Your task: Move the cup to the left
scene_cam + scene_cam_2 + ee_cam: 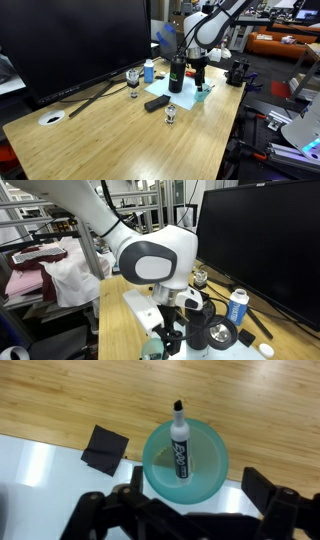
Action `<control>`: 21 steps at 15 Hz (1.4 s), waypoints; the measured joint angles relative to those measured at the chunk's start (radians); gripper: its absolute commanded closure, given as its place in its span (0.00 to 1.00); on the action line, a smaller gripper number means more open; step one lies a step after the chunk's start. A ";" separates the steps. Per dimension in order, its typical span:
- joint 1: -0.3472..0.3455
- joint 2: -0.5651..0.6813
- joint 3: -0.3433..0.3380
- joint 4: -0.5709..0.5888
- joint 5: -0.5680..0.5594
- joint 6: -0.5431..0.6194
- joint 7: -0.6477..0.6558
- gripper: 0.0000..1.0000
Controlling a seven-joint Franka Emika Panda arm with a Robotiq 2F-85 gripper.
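Note:
The cup (186, 460) is a translucent light-teal plastic cup seen from above in the wrist view. It stands upright on a white sheet (40, 460) with a black Expo marker (181, 440) standing in it. My gripper (190, 488) is open, with one finger on each side of the cup and small gaps to its rim. In an exterior view the gripper (200, 72) hangs just above the cup (204, 91), right beside the tall black bottle (176, 75). The arm hides most of the cup in an exterior view, where the gripper (172, 338) reaches down.
A small black square (104, 448) lies on the sheet close to the cup. On the wooden table (110, 140) stand a clear stemmed glass (133, 79), a blue bottle (149, 71), a black remote (157, 102) and a small glass (171, 115). A large monitor (75, 40) stands behind.

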 measured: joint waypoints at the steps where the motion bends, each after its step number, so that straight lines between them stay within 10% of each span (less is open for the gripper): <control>1: 0.000 0.003 0.000 0.000 0.000 0.000 0.000 0.00; 17: -0.001 0.024 -0.006 0.006 -0.006 0.014 0.004 0.00; 21: -0.001 0.024 -0.007 0.006 -0.006 0.015 0.004 0.25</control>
